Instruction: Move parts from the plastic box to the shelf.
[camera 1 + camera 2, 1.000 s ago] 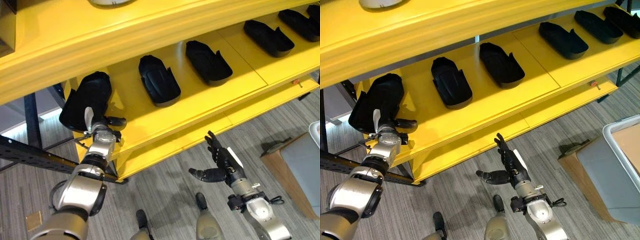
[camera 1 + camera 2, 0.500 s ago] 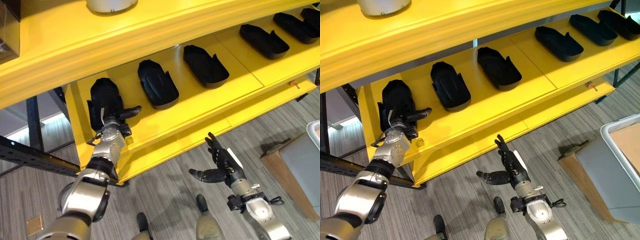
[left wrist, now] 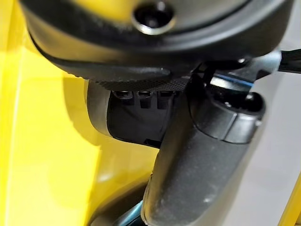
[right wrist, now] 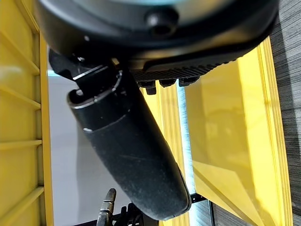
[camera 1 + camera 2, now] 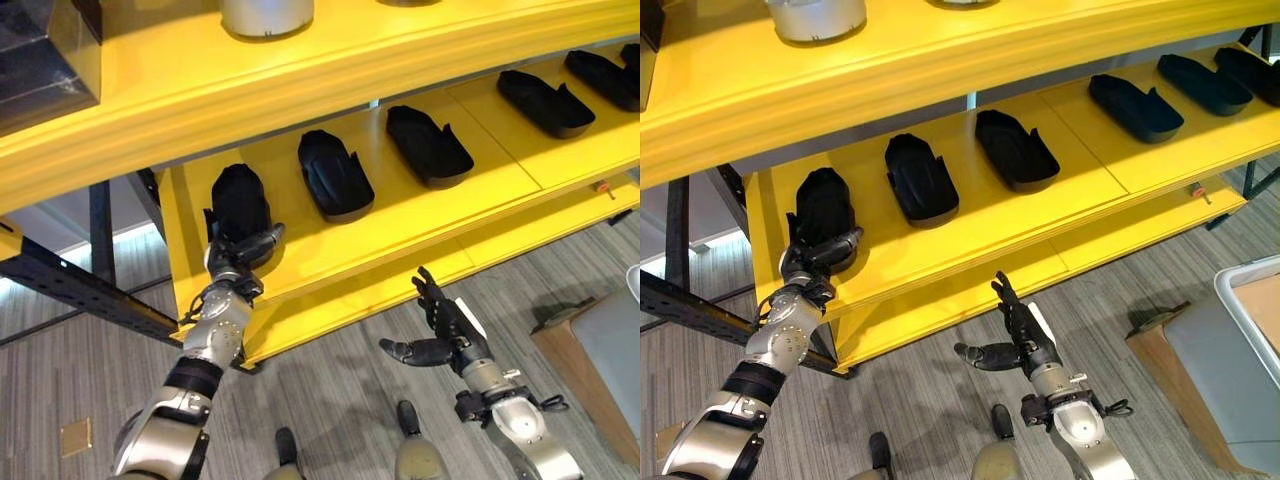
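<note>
Left eye view has my left hand [image 5: 240, 262] at the near end of a matte black, shoe-shaped part [image 5: 239, 200] lying at the yellow shelf [image 5: 400, 225]'s left end; whether its fingers grip, I can't tell. My right hand [image 5: 445, 335] hangs over the floor [image 5: 330, 390] with fingers spread, holding nothing.

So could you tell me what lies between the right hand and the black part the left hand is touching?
Bare grey floor and the yellow shelf's front edge, seen in the left eye view between the right hand and the part at the left hand.
</note>
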